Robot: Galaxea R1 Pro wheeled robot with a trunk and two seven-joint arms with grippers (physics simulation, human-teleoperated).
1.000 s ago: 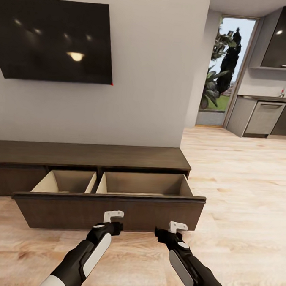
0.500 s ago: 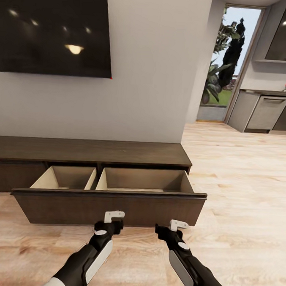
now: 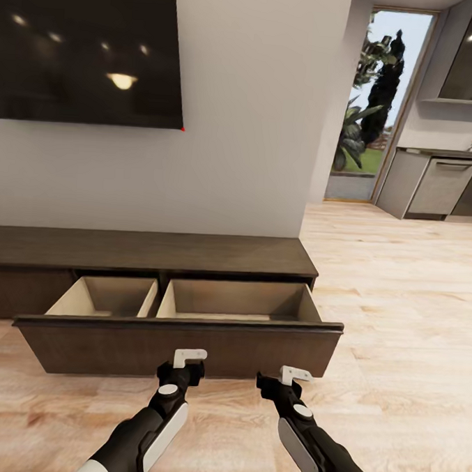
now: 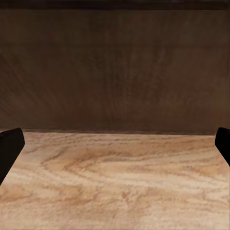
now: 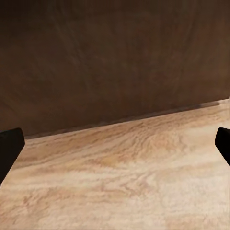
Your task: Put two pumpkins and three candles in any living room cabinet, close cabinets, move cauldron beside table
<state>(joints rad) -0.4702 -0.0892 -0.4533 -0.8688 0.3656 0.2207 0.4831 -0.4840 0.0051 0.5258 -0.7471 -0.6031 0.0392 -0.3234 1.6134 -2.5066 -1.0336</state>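
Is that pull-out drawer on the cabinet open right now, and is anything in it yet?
Open. The drawer stands pulled out from the cabinet, its two pale compartments exposed. What shows of both looks empty; the front panel hides their near floor.

- Your left arm point(image 3: 143, 433) is a glossy black tube with a long white panel set along its upper side, rounded at both ends.
- Your right arm point(image 3: 314, 447) matches it: black shell, and a grey-white oval panel with a thin dark outline.
- Each wrist carries a small round white cap on a black knuckle, just behind the gripper.
- Your left gripper point(image 3: 189, 358) ends in a pale grey, angular bracket-shaped piece; your right gripper point(image 3: 296, 373) has the same light bracket.
- In your wrist views, the fingertips point(image 4: 9, 148) show as plain matte black blocks at both edges, with no markings you can read.
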